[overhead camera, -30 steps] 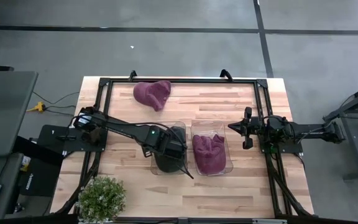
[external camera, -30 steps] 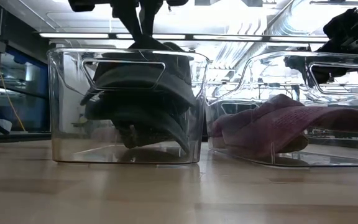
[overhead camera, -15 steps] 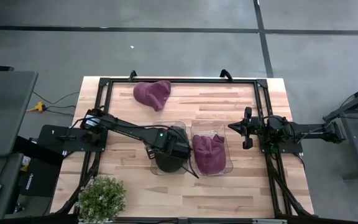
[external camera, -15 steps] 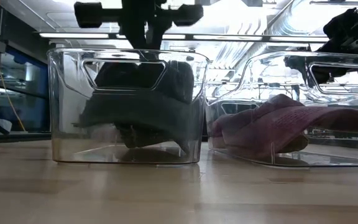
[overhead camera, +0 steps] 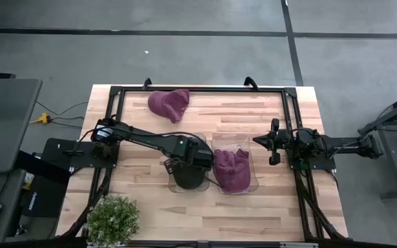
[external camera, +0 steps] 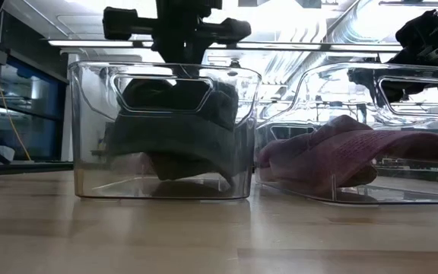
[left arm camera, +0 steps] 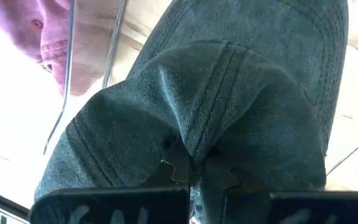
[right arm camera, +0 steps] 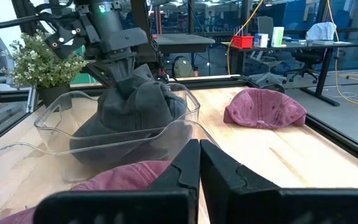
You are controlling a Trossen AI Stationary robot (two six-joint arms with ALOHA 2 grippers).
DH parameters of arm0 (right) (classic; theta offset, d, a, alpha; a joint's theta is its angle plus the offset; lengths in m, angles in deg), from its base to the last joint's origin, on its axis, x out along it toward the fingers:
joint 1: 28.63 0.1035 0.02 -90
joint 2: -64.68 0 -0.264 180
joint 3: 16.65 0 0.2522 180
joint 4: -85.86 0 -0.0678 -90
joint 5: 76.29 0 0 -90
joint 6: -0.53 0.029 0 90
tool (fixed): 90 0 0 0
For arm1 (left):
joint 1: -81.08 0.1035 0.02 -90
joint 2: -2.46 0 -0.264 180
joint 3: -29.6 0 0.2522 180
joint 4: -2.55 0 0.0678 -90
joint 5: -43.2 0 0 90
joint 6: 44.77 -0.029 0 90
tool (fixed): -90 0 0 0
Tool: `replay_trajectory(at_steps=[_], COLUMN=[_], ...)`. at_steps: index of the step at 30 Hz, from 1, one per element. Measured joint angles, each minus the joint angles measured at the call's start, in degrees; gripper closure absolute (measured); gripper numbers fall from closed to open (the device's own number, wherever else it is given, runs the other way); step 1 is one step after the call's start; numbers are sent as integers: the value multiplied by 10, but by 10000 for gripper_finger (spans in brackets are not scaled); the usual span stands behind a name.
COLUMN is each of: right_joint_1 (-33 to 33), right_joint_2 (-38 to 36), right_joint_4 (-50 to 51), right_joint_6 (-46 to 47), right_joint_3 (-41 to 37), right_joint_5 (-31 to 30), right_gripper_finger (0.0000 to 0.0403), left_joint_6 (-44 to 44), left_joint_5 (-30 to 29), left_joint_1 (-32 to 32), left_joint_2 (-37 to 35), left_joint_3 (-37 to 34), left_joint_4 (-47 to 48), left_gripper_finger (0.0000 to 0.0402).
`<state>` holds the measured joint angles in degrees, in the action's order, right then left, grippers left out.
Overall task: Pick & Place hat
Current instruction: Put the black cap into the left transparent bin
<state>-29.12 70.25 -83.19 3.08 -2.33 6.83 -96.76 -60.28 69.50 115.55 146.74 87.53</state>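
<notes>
Hat point(overhead camera: 188, 173), dark grey, hangs directly beneath the left gripper point(left arm camera: 194, 177), whose jaws pinch its crown, sunk inside the clear bin point(external camera: 82, 129); right gripper point(right arm camera: 199, 163) waits clenched, well apart.

Dark grey denim hat point(overhead camera: 189, 173) with tonal stitched seams, in a clear bin point(overhead camera: 173, 187). Maroon hat point(overhead camera: 231, 168) in second clear bin point(overhead camera: 253, 165). Another maroon hat point(overhead camera: 170, 104) at 11 o'clock on the light wood-grain desk point(overhead camera: 233, 117). Black arms and frame. Green plant point(overhead camera: 112, 218). Grey floor.
</notes>
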Motion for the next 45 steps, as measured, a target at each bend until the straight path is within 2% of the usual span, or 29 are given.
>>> replay_trajectory(at_steps=[7,15,23,29,32,36,42,45], right_joint_1=[0,0,0,0,0,0,0,0], right_joint_2=[0,0,0,0,0,0,0,0], right_joint_4=[0,0,0,0,0,0,0,0], right_joint_6=[0,0,0,0,0,0,0,0], right_joint_3=[0,0,0,0,0,0,0,0], right_joint_5=[0,0,0,0,0,0,0,0], right_gripper_finger=[395,399,394,399,398,395,395,393], left_joint_6=[3,24,109,154,198,250,311,331], left_joint_5=[18,26,51,55,75,96,82,65], left_joint_1=[1,11,27,26,26,26,25,26], left_joint_2=[37,38,38,38,38,38,38,39], left_joint_3=[2,1,1,0,0,0,0,11], left_joint_4=[4,3,9,-4,-25,-24,-15,12], left_gripper_finger=[401,401,397,379,354,299,200,163])
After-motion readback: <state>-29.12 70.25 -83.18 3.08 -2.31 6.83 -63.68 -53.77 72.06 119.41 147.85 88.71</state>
